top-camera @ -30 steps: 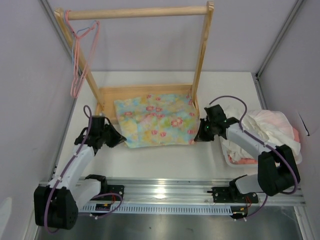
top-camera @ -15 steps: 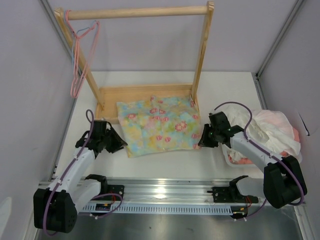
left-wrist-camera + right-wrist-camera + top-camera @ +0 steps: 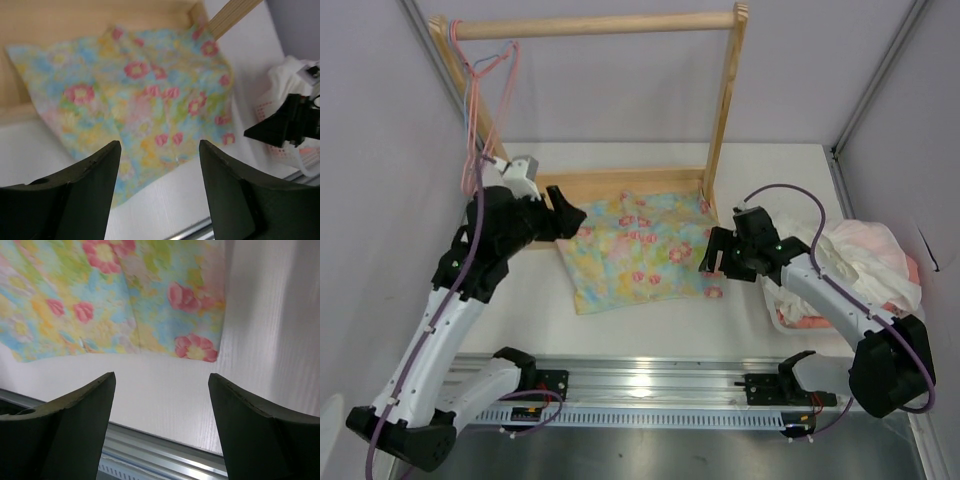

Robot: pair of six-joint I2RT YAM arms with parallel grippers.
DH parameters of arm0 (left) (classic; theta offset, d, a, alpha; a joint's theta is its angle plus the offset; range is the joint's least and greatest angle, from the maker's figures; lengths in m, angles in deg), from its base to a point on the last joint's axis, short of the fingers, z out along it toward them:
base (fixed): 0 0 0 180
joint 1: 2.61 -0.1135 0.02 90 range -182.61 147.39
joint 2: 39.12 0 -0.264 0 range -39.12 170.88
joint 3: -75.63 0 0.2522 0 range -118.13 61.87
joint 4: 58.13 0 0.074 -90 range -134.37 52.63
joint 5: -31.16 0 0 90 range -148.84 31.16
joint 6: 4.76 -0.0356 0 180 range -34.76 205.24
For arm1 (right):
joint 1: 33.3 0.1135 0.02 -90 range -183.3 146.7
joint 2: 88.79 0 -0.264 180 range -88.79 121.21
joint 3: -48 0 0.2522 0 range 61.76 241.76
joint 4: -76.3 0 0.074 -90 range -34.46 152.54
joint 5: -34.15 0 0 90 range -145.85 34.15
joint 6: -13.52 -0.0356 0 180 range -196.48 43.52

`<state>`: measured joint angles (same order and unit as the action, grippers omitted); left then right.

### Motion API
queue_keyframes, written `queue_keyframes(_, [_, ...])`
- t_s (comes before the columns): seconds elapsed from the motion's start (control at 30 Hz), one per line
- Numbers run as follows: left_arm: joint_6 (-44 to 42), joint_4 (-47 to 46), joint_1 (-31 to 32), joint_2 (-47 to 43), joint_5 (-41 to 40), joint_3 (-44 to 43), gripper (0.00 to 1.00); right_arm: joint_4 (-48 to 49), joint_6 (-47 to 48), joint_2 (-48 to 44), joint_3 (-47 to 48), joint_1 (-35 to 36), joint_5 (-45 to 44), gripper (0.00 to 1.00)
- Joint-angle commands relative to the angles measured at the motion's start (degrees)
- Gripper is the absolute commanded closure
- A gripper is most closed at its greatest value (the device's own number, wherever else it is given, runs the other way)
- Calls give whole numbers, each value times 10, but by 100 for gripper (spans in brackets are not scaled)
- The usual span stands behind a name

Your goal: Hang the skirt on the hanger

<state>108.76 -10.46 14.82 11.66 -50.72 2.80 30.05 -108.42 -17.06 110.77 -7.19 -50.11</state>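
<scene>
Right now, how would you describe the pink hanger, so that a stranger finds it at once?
Look at the wooden rack at the back of the table. At the left end of its top bar hang two thin wire hangers. Yours is the pale pink hanger, not the blue hanger beside it.

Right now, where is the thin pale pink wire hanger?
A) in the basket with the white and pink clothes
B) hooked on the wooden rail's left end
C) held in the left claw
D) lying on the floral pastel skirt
B: the thin pale pink wire hanger hangs from the left end of the round wooden rail, apart from the floral pastel cloth skirt lying below. The left claw and right claw are open and hold nothing.
</scene>
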Motion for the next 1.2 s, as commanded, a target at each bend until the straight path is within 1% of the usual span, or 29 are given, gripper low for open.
queue_keyframes(0.0, [-66, -52, 17, 18, -73, -114, 30, -7, -1, -17, 48, 6, -8, 19])
queue_keyframes(0.07, [-78, -79, 17, 50, -134, -195, 30, -3, 0, -18, 59, 5, -9, 19])
queue_keyframes(0.1, [-82, -86, 17, 65, -156, -215, 31, -3, 0, -17, 64, 6, -7, 19])
queue_keyframes(0.13, [-85, -90, 16, 82, -177, -256, 31, -4, 1, -16, 67, 6, -7, 19])
queue_keyframes(0.17, [-87, -85, 16, 124, -201, -311, 32, -4, 1, -15, 74, 6, -6, 19])
queue_keyframes(0.2, [-89, -70, 12, 152, -247, -370, 32, -2, 2, -13, 77, 5, -6, 19])
queue_keyframes(0.23, [-87, -50, 3, 179, -253, -406, 33, 0, 3, -12, 80, 4, -4, 19])
queue_keyframes(0.27, [-80, -23, -5, 211, -253, -485, 34, 2, 3, -11, 83, 3, -1, 19])
queue_keyframes(0.3, [-71, 33, -19, 266, -252, -518, 36, 3, 4, -9, 86, 3, 0, 19])
queue_keyframes(0.37, [-71, 75, -26, 311, -264, -635, 36, 5, 5, -3, 93, 1, 5, 19])
queue_keyframes(0.4, [-72, 114, -31, 349, -273, -661, 36, 7, 6, 0, 96, 0, 7, 19])
queue_keyframes(0.47, [-72, 143, -40, 378, -268, -734, 36, 9, 8, 7, 105, -2, 12, 19])
queue_keyframes(0.5, [-70, 159, -50, 388, -265, -743, 36, 9, 9, 10, 108, -1, 15, 19])
queue_keyframes(0.57, [-69, 161, -63, 398, -243, -750, 37, 9, 11, 16, 114, -1, 19, 19])
queue_keyframes(0.9, [-67, 179, -127, 390, -216, -742, 36, 20, 9, 26, 112, 0, 29, 19])
queue_keyframes(1.0, [-67, 181, -134, 393, -205, -735, 37, 24, 6, 26, 108, 1, 33, 19])
queue_keyframes(1.17, [-70, 179, -139, 391, -216, -727, 37, 24, 7, 26, 106, 3, 33, 19])
